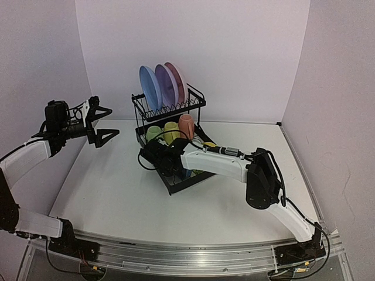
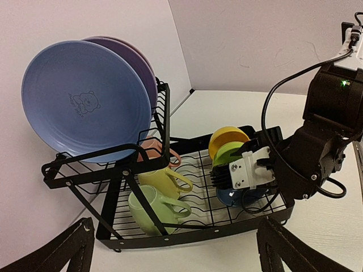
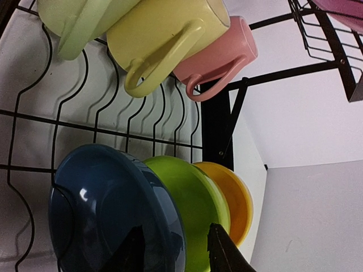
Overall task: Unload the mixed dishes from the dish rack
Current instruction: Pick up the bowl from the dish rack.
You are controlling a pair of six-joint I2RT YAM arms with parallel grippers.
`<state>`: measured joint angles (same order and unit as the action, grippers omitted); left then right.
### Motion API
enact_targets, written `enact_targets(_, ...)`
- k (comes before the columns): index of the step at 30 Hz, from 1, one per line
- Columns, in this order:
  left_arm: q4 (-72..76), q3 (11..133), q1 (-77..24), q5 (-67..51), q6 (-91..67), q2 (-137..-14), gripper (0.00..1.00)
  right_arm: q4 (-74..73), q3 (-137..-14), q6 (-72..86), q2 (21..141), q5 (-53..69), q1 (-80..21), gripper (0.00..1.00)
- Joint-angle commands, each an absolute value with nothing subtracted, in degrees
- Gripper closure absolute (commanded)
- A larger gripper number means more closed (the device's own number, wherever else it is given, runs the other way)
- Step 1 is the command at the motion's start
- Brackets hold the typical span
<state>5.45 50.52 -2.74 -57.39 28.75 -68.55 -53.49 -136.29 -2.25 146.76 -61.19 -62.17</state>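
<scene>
- The right gripper point(image 3: 176, 249) is lowered into the near end of the black wire two-tier dish rack point(image 2: 85, 160). Its jaws are spread across the rim of the glossy dark blue bowl point(image 3: 102, 215), one of them between it and the green bowl point(image 3: 198, 198); contact cannot be told.
- A yellow bowl point(image 3: 238, 195) is stood on edge just behind the green one, in the rack's lower tray.
- The left gripper point(image 1: 111, 122) is held raised, well apart to the left of the rack, jaws spread and empty.
- Light green point(image 2: 150, 212), yellow point(image 2: 159, 178) and pink point(image 3: 221, 54) handled mugs are set in a row deeper in that tray.
- Blue point(image 2: 85, 102), purple point(image 1: 167, 85) and pink point(image 1: 177, 79) round plates are held upright on the rack's upper shelf.
</scene>
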Motion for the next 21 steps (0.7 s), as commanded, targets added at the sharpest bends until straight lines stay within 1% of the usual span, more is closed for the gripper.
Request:
enact_targets(1,5.07,52.38,-3.04,-58.01,27.19,-68.54,0.00,-50.35,-138.43,-7.03,148.56,-66.46,-62.15,0.70)
enact_targets(6,5.09,52.64,-3.07,-58.08,26.75,-68.61,0.00,-48.02,-137.43,-9.67,148.81,-67.44,-62.04,0.71)
enact_targets(9,5.18,52.84,-3.07,-58.15,26.45,-68.78,0.00,-46.91,-136.60,-10.22,148.43,-68.11,-62.01,0.75)
enact_targets(14,5.48,52.91,-3.04,-57.87,26.47,-68.97,0.00,-44.54,-135.27,-12.47,148.25,-69.47,-62.00,0.84)
enact_targets(19,5.73,53.44,-3.01,-57.52,26.50,-69.33,0.00,-42.21,-134.22,-14.75,148.50,-70.17,-61.99,0.87)
enact_targets(21,5.98,53.52,-2.97,-57.37,26.46,-69.48,0.00,-41.45,-133.87,-15.53,148.44,-70.57,-62.02,0.92)
